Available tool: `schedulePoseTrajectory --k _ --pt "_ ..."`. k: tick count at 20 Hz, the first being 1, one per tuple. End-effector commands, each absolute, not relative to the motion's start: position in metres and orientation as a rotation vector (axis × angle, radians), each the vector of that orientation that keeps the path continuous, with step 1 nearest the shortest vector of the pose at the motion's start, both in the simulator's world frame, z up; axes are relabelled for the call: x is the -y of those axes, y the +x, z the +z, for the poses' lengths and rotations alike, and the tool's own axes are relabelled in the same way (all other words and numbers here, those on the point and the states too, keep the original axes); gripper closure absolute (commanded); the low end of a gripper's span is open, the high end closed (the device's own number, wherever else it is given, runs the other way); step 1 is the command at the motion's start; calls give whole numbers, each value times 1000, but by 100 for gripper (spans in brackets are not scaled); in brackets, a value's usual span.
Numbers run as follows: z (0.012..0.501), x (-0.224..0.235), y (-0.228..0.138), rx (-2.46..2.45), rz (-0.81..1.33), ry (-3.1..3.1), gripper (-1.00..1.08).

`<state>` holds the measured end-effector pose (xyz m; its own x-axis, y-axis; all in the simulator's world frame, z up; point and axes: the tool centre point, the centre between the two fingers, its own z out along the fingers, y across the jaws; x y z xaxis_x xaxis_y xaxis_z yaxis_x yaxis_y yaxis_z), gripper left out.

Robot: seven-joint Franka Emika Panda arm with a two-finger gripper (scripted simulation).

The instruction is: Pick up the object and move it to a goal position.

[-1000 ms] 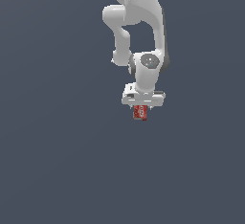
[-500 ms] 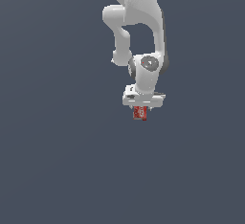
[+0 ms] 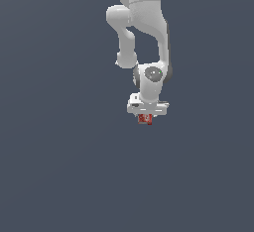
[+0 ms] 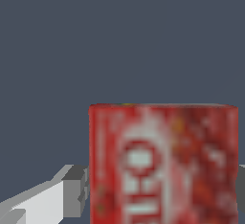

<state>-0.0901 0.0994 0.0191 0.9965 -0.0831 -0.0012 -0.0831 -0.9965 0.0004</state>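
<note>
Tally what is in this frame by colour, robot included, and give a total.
Red: 1, the small box with white lettering, held between the gripper's fingers.
White: 1, the robot arm with its gripper.
Total: 2. Everything else in both views is plain dark grey background.

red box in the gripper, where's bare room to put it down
Bare grey surface spreads on every side of the arm in the exterior view: wide to the left, right and below. The only crowded spot is where the gripper holds the red box.
</note>
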Motion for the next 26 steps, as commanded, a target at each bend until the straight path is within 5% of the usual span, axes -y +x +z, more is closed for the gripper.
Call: schedulePoseTrajectory --k 1,2,3,26 --pt "16 -100 -90 131 0 3139 -92" --pt "15 -100 -90 131 0 3139 -92" --pt "15 -100 -90 131 0 3139 108" --pt "63 -92 -80 130 0 3139 108"
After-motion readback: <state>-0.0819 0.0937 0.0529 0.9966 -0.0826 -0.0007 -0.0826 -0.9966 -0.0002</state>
